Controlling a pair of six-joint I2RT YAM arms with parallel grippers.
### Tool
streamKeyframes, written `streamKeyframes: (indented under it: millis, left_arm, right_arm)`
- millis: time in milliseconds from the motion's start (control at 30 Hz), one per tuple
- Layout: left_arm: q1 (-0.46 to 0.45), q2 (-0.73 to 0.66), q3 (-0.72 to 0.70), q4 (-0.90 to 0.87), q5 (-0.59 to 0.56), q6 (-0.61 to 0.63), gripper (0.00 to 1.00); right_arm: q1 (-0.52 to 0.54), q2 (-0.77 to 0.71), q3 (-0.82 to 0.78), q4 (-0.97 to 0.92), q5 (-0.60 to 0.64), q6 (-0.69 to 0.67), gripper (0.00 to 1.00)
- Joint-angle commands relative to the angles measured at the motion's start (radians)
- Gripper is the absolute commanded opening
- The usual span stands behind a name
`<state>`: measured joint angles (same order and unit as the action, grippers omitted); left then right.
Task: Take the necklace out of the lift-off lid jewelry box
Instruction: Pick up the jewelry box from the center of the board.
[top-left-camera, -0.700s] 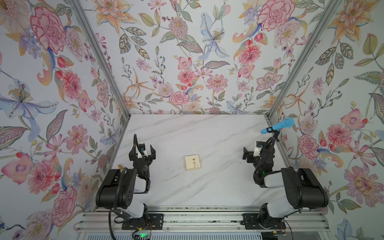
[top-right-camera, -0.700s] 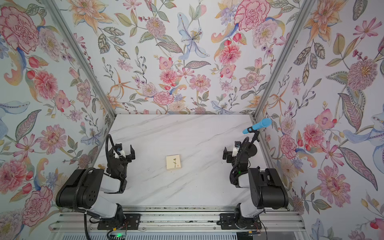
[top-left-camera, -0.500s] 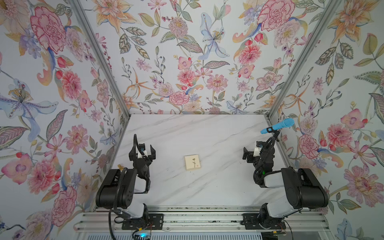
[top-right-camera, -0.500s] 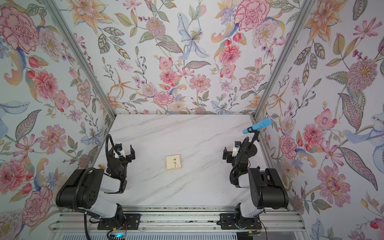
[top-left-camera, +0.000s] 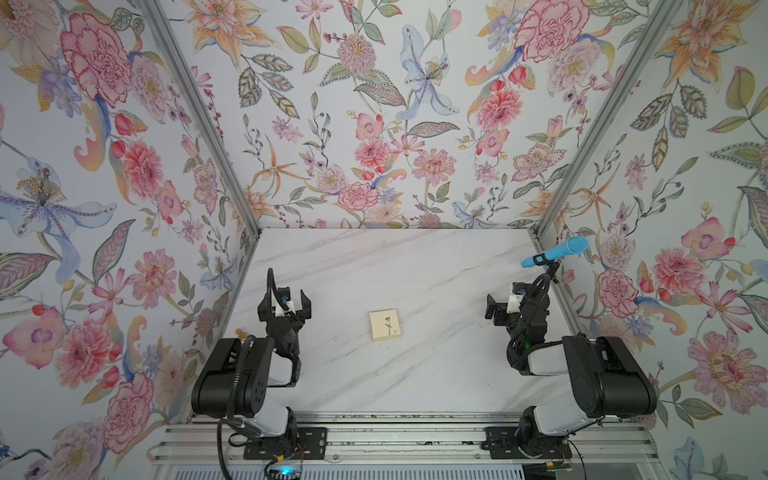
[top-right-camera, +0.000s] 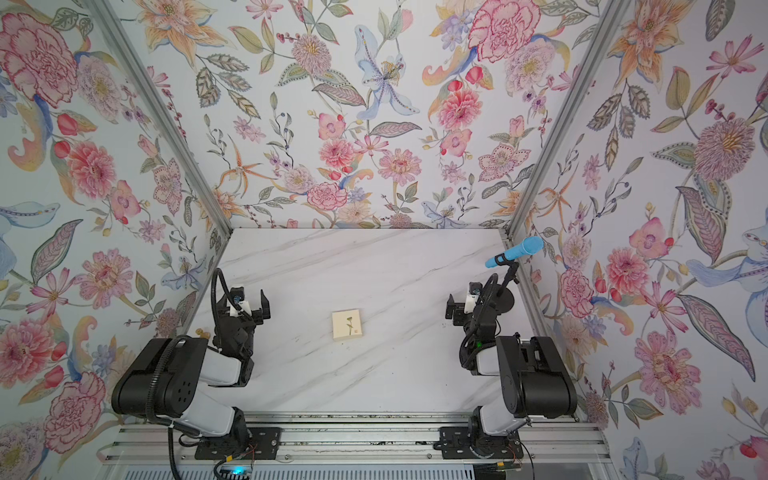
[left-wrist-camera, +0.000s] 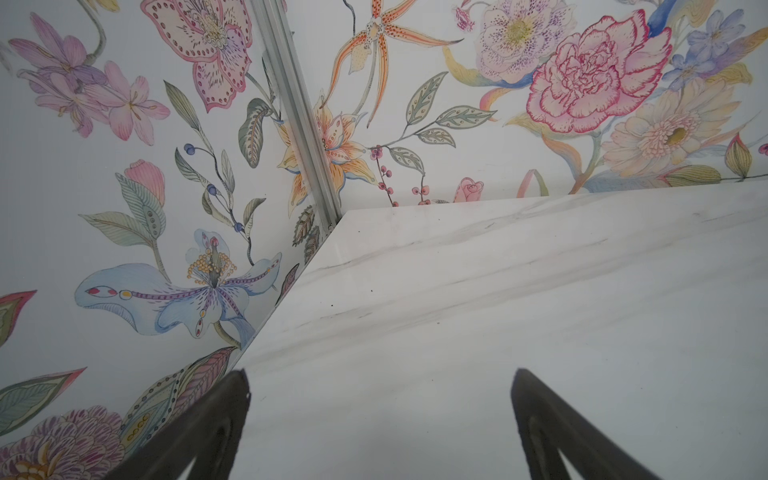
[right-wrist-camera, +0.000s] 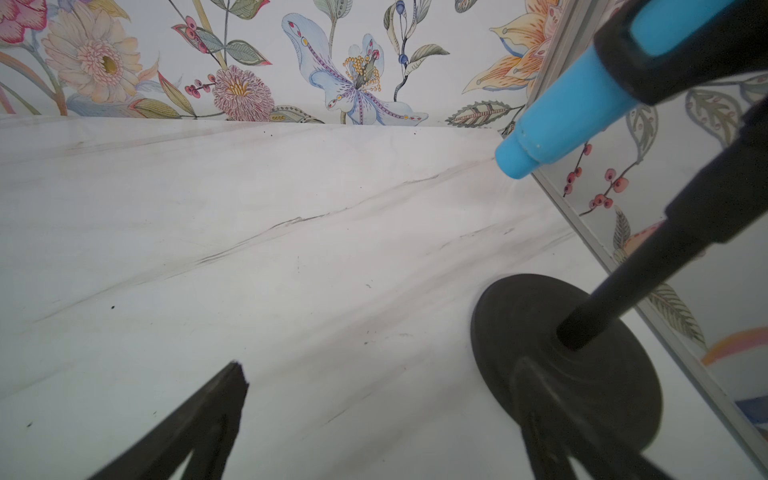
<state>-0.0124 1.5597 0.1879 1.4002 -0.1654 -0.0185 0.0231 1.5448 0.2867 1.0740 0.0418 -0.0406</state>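
Nothing in these views can be read as text, a number or a brand. The nearest thing to a sign is a tiny red mark (top-left-camera: 396, 331) on the lid of the lift-off lid jewelry box (top-left-camera: 380, 328), mid-frame in both top views. It sits just right of and below the dark flower-stem drawing (top-left-camera: 388, 323), and is too small to make out.
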Motion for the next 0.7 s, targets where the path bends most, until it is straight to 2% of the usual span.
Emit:
streamKeyframes:
  millis: [0, 167, 267, 300, 367, 433, 500, 567, 667]
  left_arm:
    - [0.0, -0.003, -0.005, 0.051, -0.013, -0.011, 1.0]
    - [-0.006, -0.006, 0.003, 0.036, -0.017, 0.001, 1.0]
    - [-0.053, -0.081, 0.034, -0.082, -0.086, 0.034, 1.0]
    - [-0.07, -0.118, 0.053, -0.154, -0.115, 0.045, 1.0]
    - [-0.123, -0.214, 0.107, -0.294, -0.222, 0.068, 1.0]
    - [-0.156, -0.296, 0.17, -0.435, -0.297, 0.038, 1.0]
    - [-0.161, -0.368, 0.278, -0.663, -0.282, -0.042, 1.0]
    - [-0.162, -0.394, 0.427, -0.94, -0.274, -0.144, 1.0]
    - [-0.185, -0.393, 0.581, -1.198, -0.319, -0.263, 1.0]
  right_arm:
    - [-0.003, -0.002, 0.014, 0.008, -0.009, 0.008, 1.0]
    - [0.0, -0.005, 0.013, 0.008, -0.002, 0.007, 1.0]
    - [0.039, -0.06, 0.037, -0.073, 0.11, -0.001, 1.0]
    - [0.06, -0.101, 0.063, -0.156, 0.167, -0.01, 1.0]
    - [0.086, -0.192, 0.152, -0.38, 0.19, -0.028, 1.0]
    - [0.122, -0.261, 0.245, -0.565, 0.228, -0.041, 1.0]
    - [0.18, -0.318, 0.339, -0.737, 0.325, -0.024, 1.0]
    - [0.238, -0.364, 0.435, -0.91, 0.347, 0.018, 1.0]
    - [0.333, -0.4, 0.559, -1.127, 0.368, 0.115, 1.0]
